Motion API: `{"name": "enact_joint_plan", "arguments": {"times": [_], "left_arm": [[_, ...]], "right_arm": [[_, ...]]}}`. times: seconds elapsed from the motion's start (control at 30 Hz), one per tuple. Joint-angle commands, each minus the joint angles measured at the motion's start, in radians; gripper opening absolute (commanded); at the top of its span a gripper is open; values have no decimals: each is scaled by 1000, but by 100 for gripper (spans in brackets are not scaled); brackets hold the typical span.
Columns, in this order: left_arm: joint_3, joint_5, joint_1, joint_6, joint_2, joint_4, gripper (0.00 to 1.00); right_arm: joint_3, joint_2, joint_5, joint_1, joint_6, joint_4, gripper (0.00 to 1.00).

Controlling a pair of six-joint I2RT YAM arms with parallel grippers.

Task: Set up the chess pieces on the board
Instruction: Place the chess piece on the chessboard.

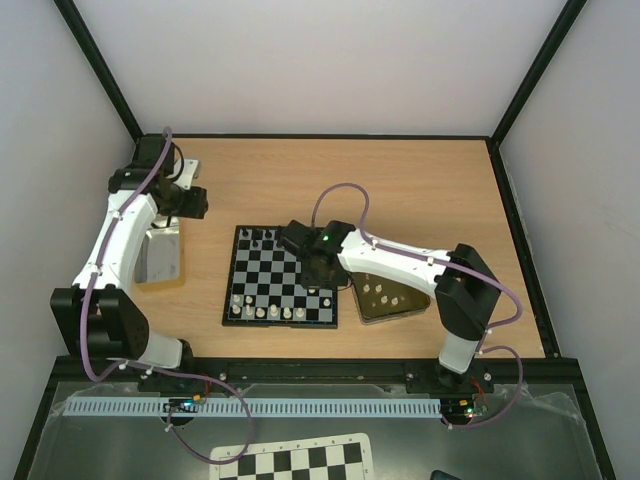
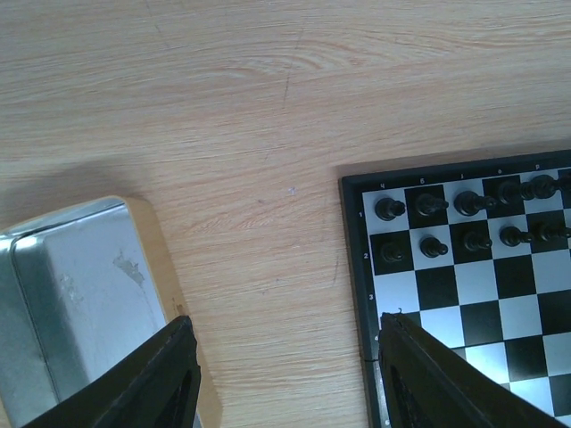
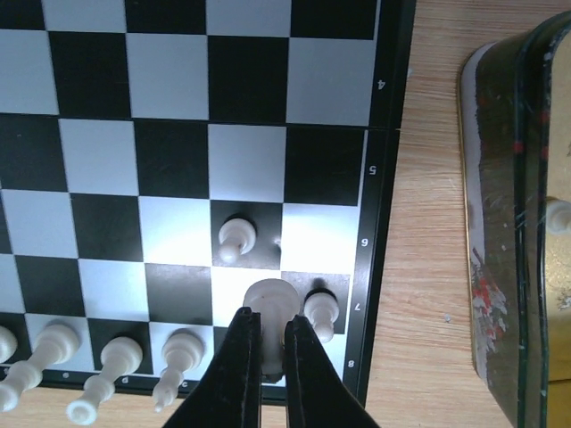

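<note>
Your right gripper [image 3: 272, 357] pinches a white piece [image 3: 268, 299] at the corner of the board [image 3: 384, 178] directly beneath it, both sides only partly filled, more white pieces [image 1: 383, 292] in the tin [image 3: 500, 223] alongside, left gripper [image 2: 285, 325] half-open, empty.

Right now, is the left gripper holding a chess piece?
No, the left gripper stands open over the wooden table with nothing in it.

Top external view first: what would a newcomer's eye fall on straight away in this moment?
The right gripper, pinched shut on a cream-white chess piece at the near right corner of the small black-and-pale chessboard. Next, the open left gripper above the wooden table, between a silver metal tin and the board's far corner, where black chess pieces stand in two rows.
</note>
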Motion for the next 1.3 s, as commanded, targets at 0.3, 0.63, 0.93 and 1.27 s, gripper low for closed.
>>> {"name": "enact_joint_plan", "arguments": {"times": [0.3, 0.63, 0.93, 1.27], "left_arm": [[28, 20, -34, -17, 14, -6, 56], [16, 29, -40, -22, -7, -2, 56], [-3, 33, -40, -25, -26, 9, 56], [-4, 39, -40, -25, -24, 13, 56]], "right_arm": [[29, 13, -11, 63, 15, -69, 2], [-37, -1, -29, 84, 57, -32, 2], [-46, 39, -69, 94, 48, 3, 2], [-12, 88, -102, 107, 31, 10, 2]]}}
